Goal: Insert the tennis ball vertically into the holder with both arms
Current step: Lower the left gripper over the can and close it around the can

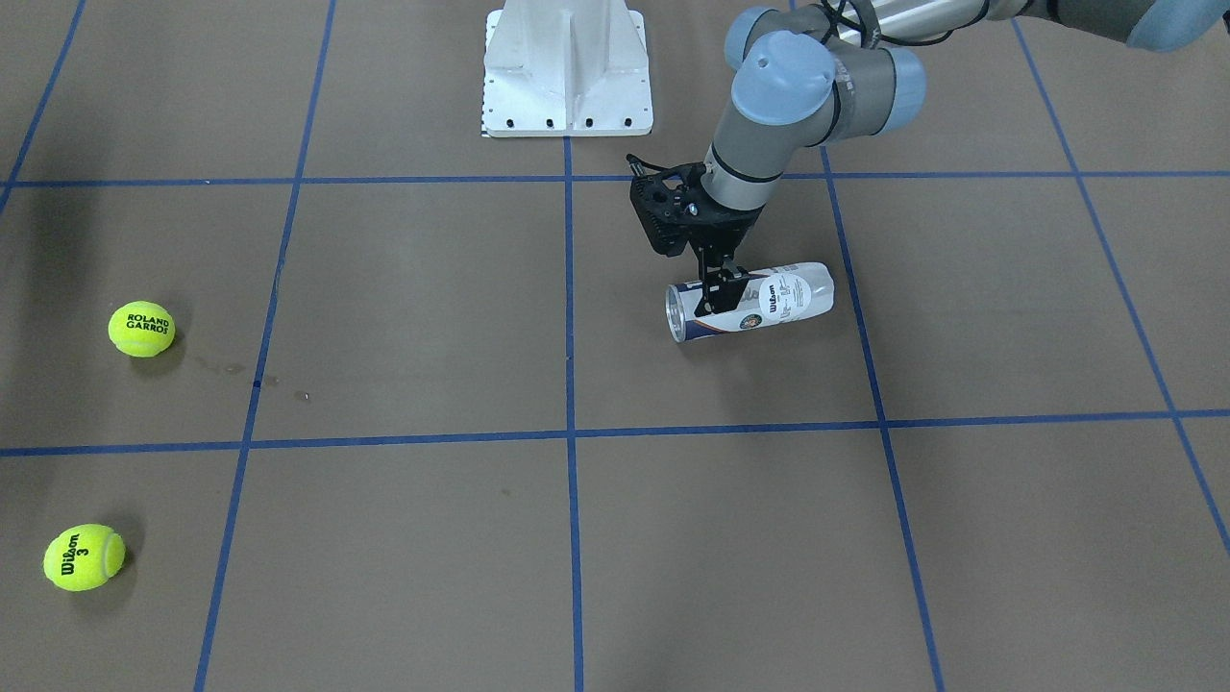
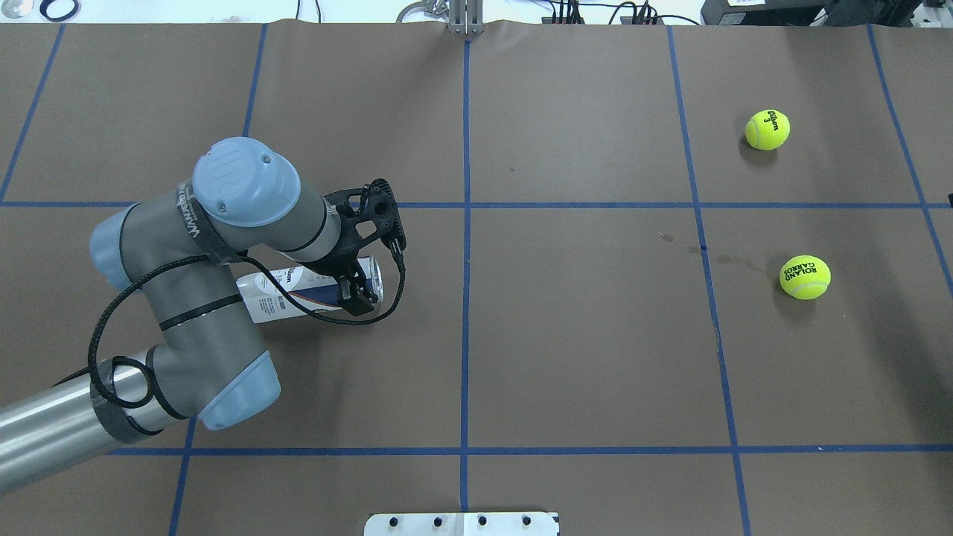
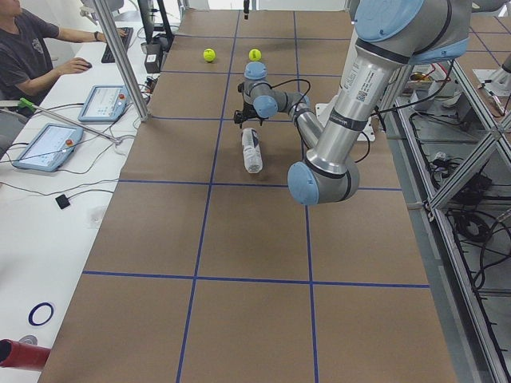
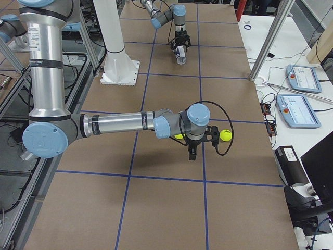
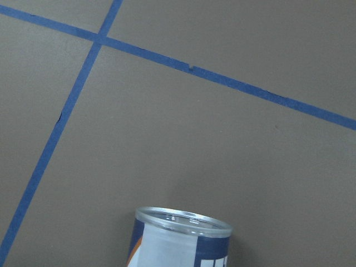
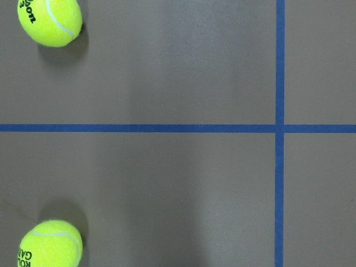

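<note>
The holder [image 1: 769, 300], a clear can with a navy-and-white label, lies on its side on the brown table [image 1: 404, 317]. It also shows in the overhead view [image 2: 283, 294]. My left gripper [image 1: 713, 293] stands over its silver-rimmed open end with fingers on either side. I cannot tell whether they press on it. The left wrist view shows the holder's rim [image 5: 183, 218] and part of its label. Two yellow tennis balls, a Roland Garros one [image 2: 805, 277] and a Wilson one [image 2: 767, 129], lie far across the table. My right gripper [image 4: 192, 152] hangs above the table near them; it is open.
The white pedestal base [image 1: 567, 67] stands at the robot's edge of the table, mid-width. Blue tape lines grid the brown surface. An operator sits at a side desk with tablets [image 3: 104, 102] beyond the table's edge.
</note>
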`<state>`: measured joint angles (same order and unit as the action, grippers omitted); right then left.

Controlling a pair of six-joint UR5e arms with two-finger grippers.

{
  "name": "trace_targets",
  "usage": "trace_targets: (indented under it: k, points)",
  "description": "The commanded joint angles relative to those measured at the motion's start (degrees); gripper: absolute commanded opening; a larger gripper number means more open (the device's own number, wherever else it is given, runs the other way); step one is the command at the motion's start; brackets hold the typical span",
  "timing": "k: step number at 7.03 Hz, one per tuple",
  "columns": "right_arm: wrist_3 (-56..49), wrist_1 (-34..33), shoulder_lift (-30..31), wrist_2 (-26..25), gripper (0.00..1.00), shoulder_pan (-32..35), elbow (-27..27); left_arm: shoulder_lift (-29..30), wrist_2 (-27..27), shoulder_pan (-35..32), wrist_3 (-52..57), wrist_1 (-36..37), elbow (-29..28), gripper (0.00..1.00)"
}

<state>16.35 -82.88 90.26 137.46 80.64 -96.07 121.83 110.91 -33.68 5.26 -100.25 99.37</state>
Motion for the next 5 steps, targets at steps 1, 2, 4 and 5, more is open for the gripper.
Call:
trace_targets:
  k: [1,2,4,5]
  points:
    - [0.09,0.0,0.0,0.0,1.0,-0.3,0.09,0.87,-0.08,0.02,2.64,0.41,-2.07,0.99]
    - [0.09,0.0,0.0,0.0,1.0,-0.31,0.09,0.87,-0.08,0.2,3.08,0.41,-2.51,0.99]
    - [0.09,0.0,0.0,0.0,1.0,-0.39,0.09,0.96,-0.25,0.81,4.31,0.41,-3.66,0.99]
    - [0.09,0.0,0.0,0.0,1.0,-0.39,0.18,1.22,-0.17,0.81,4.67,0.41,-3.84,0.99]
